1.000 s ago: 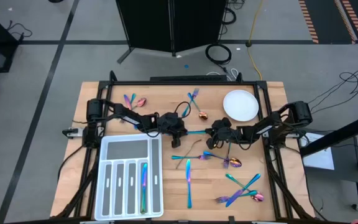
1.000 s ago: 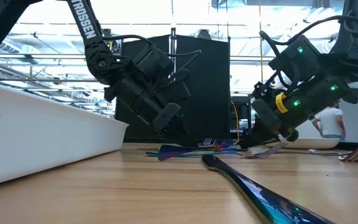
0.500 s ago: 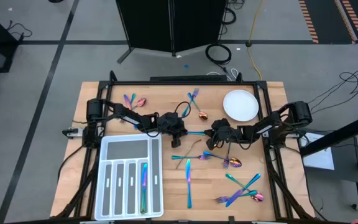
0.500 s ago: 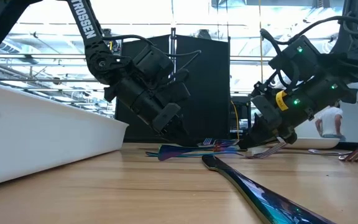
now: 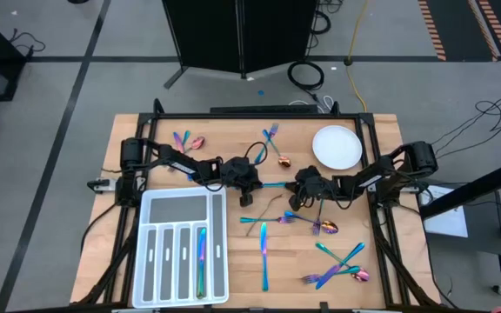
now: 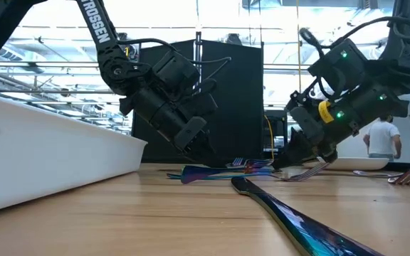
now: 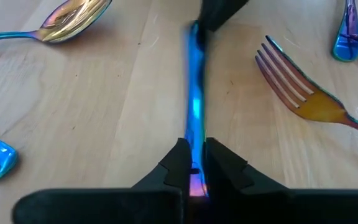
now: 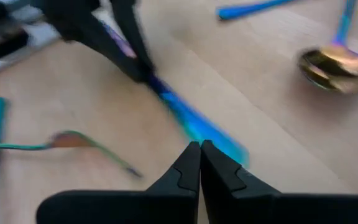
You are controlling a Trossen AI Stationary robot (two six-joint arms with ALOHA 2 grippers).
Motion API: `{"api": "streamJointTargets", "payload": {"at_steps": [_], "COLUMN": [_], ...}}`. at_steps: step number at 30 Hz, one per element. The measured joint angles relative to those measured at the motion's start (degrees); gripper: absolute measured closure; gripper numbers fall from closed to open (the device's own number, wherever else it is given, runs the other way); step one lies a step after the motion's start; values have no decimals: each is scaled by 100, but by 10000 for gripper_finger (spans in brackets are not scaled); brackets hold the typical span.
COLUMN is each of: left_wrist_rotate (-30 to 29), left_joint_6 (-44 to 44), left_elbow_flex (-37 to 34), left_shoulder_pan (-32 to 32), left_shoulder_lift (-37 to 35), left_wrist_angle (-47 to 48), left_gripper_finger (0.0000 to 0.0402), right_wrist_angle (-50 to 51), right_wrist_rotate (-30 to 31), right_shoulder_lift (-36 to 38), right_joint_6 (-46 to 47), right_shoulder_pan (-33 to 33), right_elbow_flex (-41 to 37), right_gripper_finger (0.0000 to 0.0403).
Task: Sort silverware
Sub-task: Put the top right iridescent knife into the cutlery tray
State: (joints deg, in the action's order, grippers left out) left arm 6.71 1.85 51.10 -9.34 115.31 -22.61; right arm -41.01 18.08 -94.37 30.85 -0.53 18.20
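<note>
Left gripper [image 7: 194, 163] clamped on blue knife [image 7: 194, 93] mid-table, right gripper [image 8: 200, 163] clenched, empty, at knife's other end. "TROSSEN" readable on left arm [image 6: 95, 28]. White tray [image 5: 183, 248] near-left holds one utensil [image 5: 202, 257]. Rest of silverware [image 5: 333, 265] scattered right of and behind tray.

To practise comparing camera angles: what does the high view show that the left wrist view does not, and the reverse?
Only the high view shows the white tray, the white plate and both arms over the table. Only the left wrist view shows the left gripper closed on a blue utensil, with the tines of a fork beside it. Both show that blue utensil between the grippers on the wooden table.
</note>
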Motion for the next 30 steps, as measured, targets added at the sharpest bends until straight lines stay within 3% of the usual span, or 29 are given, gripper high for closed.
{"api": "streamJointTargets", "payload": {"at_steps": [12,19,30], "left_wrist_rotate": [36,146,414], "left_joint_6": [0,0,124], "left_elbow_flex": [-4,57,536], "left_shoulder_pan": [-7,-23,-22], "left_shoulder_lift": [5,15,35], "left_wrist_angle": [-160,-209,407], "left_gripper_finger": [372,373,374], "right_wrist_angle": [-546,-557,-131], "right_wrist_rotate": [64,-188,-209], "right_shoulder_lift": [85,87,94], "right_joint_6": [-398,-1288,-1216], "right_shoulder_pan": [0,71,546], "right_elbow_flex": [9,79,103], "right_gripper_finger": [403,403,403]}}
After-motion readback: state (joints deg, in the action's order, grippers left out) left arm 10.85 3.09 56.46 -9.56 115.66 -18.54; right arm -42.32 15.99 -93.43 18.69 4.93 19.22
